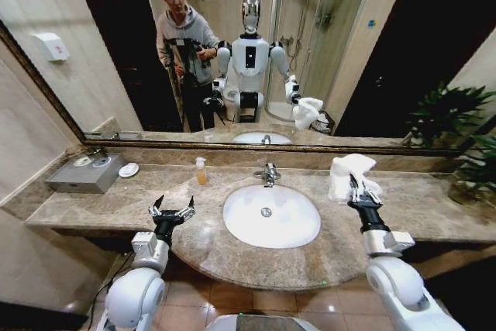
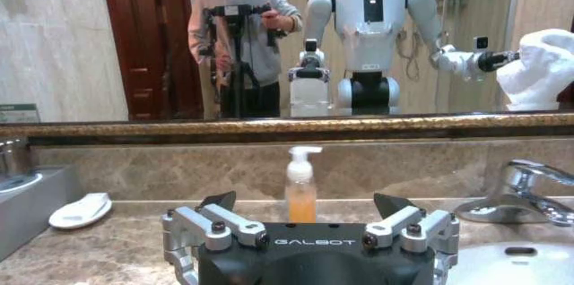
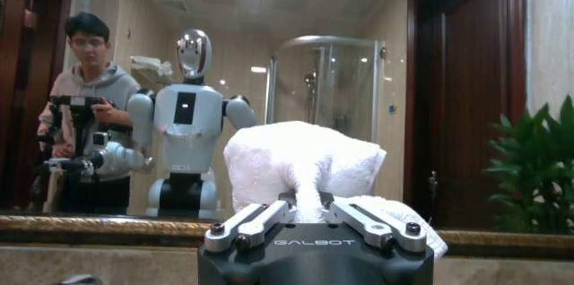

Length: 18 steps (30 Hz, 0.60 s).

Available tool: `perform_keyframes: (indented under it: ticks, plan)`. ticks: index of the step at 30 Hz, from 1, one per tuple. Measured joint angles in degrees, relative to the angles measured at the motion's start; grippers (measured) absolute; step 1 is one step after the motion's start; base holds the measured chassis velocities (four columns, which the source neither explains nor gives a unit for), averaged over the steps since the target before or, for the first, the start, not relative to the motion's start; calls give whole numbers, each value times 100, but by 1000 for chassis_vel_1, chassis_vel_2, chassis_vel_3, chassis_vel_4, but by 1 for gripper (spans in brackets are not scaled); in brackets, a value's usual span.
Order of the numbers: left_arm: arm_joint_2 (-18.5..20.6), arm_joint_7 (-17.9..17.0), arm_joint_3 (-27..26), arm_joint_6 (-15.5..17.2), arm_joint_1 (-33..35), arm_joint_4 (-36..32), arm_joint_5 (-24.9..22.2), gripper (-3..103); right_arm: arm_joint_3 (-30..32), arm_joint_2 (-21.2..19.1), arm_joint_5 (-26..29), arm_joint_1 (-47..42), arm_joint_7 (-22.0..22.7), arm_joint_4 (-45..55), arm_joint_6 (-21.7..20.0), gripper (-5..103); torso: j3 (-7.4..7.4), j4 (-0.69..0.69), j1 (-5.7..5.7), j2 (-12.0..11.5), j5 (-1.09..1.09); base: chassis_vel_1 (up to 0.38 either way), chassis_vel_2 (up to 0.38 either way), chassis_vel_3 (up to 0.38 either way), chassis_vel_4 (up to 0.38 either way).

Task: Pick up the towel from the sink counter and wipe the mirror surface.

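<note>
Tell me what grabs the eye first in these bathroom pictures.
The white towel bunched in the right gripper, lifted above the sink counter right of the basin. Behind it, the wide mirror reflects the robot. The left gripper hangs open over the counter's left side.

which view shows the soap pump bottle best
The left wrist view: the soap pump bottle stands upright near centre, straight beyond the open left gripper, pump head and amber liquid plain. The head view shows it small, left of the tap.
</note>
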Motion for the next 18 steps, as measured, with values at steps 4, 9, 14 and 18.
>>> perform_keyframes:
  ticks: [4,9,14,18]
  plan:
    - [0,0,0,0,0,0,0,100,-55,30,-13,5,0,4,21,8,0,2,0,0,0,-129,-119,123,125]
    - [-1,1,1,0,1,0,0,100,107,-4,-105,-117,-119,-87,33,8,0,1,-1,0,5,-110,-129,91,126]
    - [0,0,0,0,1,0,0,100,789,-252,-207,-558,-586,-361,-42,8,0,-1,-1,0,-1,-7,-2,5,1]
    - [1,0,0,0,1,0,0,100,1046,-629,-147,-628,-997,-532,-477,8,0,-1,-1,0,-3,16,16,-21,-30]
